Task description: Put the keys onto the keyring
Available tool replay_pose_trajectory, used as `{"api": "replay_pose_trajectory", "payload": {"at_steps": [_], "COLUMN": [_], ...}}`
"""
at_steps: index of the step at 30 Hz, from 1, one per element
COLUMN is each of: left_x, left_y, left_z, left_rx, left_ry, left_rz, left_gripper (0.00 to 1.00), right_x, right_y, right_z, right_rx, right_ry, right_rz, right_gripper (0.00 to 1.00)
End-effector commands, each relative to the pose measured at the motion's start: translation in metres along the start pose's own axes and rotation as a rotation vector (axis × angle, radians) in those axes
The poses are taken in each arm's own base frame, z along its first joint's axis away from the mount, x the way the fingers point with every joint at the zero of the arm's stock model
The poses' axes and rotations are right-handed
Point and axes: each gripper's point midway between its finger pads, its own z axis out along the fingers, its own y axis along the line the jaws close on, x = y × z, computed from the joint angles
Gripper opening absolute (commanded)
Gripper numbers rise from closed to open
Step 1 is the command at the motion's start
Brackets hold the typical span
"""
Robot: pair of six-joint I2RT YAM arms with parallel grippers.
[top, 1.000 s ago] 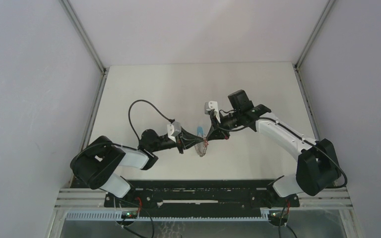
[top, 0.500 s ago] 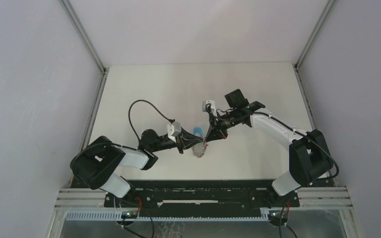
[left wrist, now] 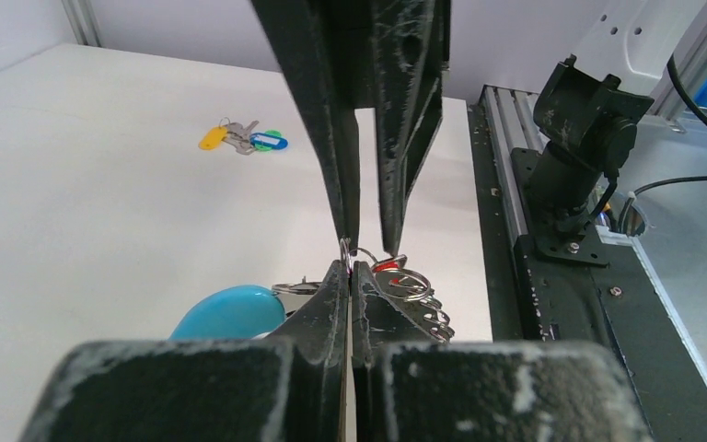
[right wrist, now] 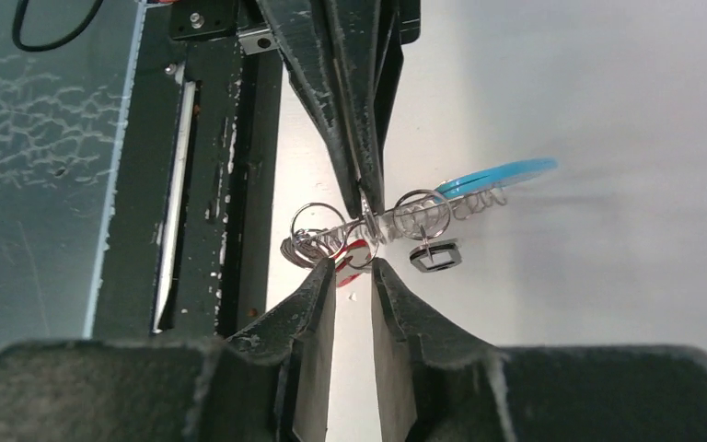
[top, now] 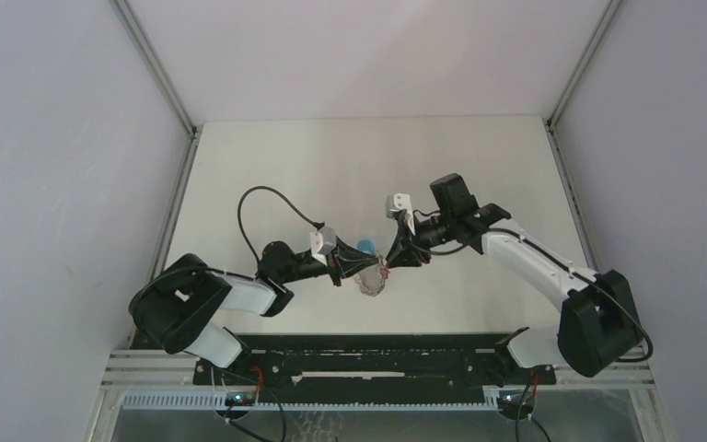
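Right pincer [right wrist: 354, 267] has just parted; left pincer [left wrist: 350, 273] clamps the keyring [left wrist: 230, 311], blue end pointing away.

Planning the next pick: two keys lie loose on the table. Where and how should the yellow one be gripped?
Probably pinch the yellow key by its plastic head, from above: it lies flat, head pointing away from the blue-teal key.

No legible text, label, brand, number or sign in any of the three views; the coloured tags of the keys [left wrist: 244, 139] lying on the table [left wrist: 101, 203] are too small to tell whether they carry any writing.
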Motion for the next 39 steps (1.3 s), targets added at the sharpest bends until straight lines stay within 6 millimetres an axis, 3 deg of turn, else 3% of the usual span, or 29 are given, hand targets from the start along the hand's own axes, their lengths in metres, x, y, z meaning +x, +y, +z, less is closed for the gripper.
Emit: {"api": "replay_pose_trajectory", "payload": {"at_steps": [1,11,18,21,24,28,33,39], "left_x": [-0.029,-0.031,-0.032,-0.032,-0.032,-0.030,-0.023,-0.021], "left_y": [-0.006,-0.008,-0.008,-0.008,-0.008,-0.005,-0.001,0.002], "left_z": [0.001,0.001,0.001,0.002,0.001,0.001,0.003,0.001], "left_rx": [0.015,0.024,0.023,0.024,0.021,0.010,-0.002,-0.008], "left_ry": [-0.090,-0.095,-0.096,-0.097,-0.097,-0.092,-0.078,-0.073], "left_rz": [0.085,0.088,0.088,0.090,0.088,0.080,0.060,0.058], "left_gripper": [0.00,0.00,0.00,0.00,0.00,0.01,0.23,0.32], "right_x": [-0.022,-0.029,-0.027,-0.024,-0.022,-0.022,-0.020,-0.017], "right_y": [-0.004,-0.015,-0.009,-0.007,-0.007,-0.007,-0.012,-0.011], "right_z": [-0.007,0.000,0.006,0.007,0.008,0.004,-0.003,-0.010], "right_rx": [0.051,0.043,-0.013,-0.026,-0.026,-0.002,0.091,0.177], "right_ry": [-0.095,-0.143,-0.154,-0.148,-0.143,-0.103,0.061,0.274], "right_rz": [-0.218,-0.307,-0.322,-0.317,-0.311,-0.301,-0.275,-0.243], "right_gripper": [0.21,0.21,0.18,0.13,0.00,0.00,0.00,0.00]}}
